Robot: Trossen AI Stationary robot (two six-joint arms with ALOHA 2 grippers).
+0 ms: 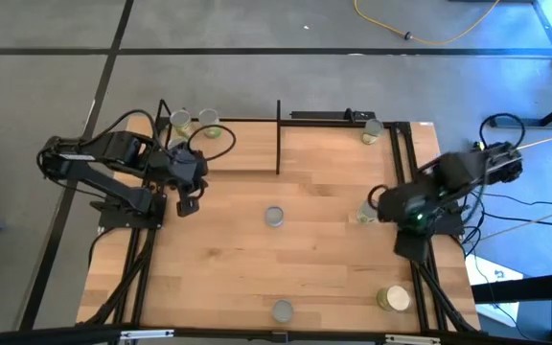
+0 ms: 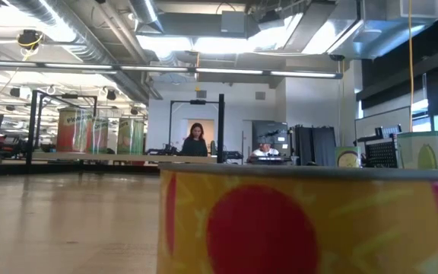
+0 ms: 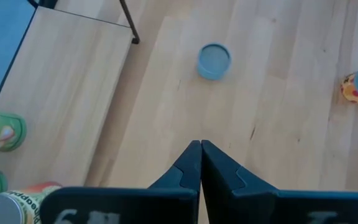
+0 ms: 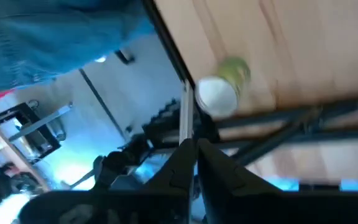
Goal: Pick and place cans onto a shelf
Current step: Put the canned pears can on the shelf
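Observation:
My left gripper [image 1: 188,203] [image 3: 201,149] hangs shut over the table's left part, touching nothing. A grey-topped can [image 1: 274,217] [image 3: 214,61] stands upright on the tabletop ahead of it. Three cans [image 1: 207,125] stand on the shelf board [image 3: 55,81] at the far left, among black posts [image 1: 278,134]. My right gripper [image 1: 381,203] [image 4: 194,146] is shut above the table's right edge, close to a can [image 1: 367,213]. Its wrist view shows a greenish, white-topped can [image 4: 219,93] beside a black rail. Neither gripper shows in the low view.
More cans stand at the far right [image 1: 370,129], the near edge [image 1: 283,310] and the near right [image 1: 394,299]. A yellow can with a red disc [image 2: 280,221] fills the low view. People sit in the room behind. The table's middle [image 1: 257,268] is bare wood but for the grey-topped can.

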